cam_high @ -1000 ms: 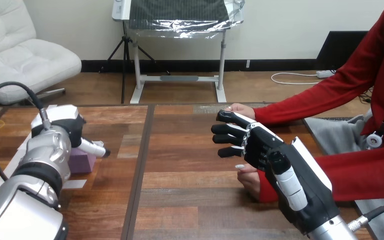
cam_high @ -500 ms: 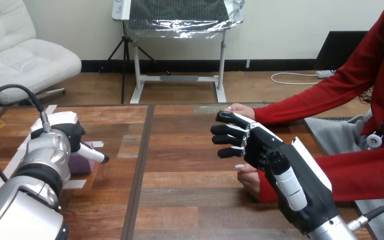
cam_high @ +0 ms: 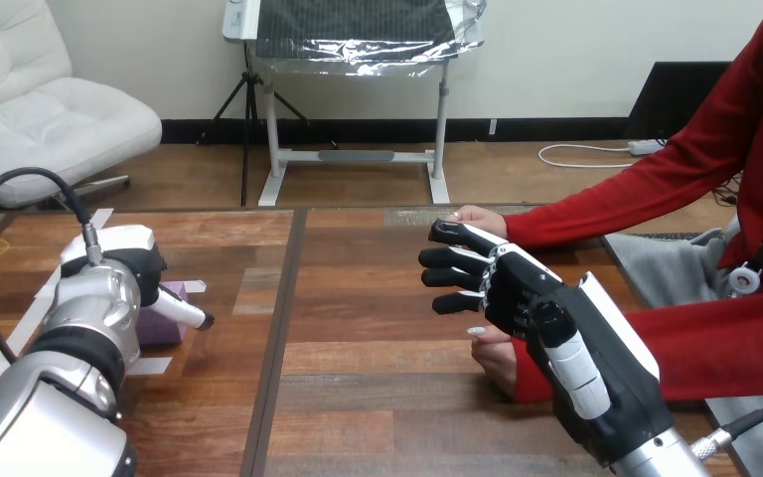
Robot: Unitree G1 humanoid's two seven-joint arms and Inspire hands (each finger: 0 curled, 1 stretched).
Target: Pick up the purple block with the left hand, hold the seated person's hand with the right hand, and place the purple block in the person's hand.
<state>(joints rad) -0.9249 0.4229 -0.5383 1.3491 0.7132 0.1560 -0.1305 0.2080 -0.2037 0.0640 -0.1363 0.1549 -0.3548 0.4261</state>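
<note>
Over by the counter's [cam_high: 358, 298] left edge the left hand [cam_high: 131, 260] sits down beside the purple block [cam_high: 157, 328], hiding much of it, and whether it has a grip there I cannot tell. Toward the right edge the right hand [cam_high: 527, 293] hangs above the wood with its fingers [cam_high: 457, 256] spread and loosely bent, closed on nothing. The person's far hand [cam_high: 475, 216] peeks out just behind the top finger and the person's near hand [cam_high: 495, 360] lies just under the palm.
</note>
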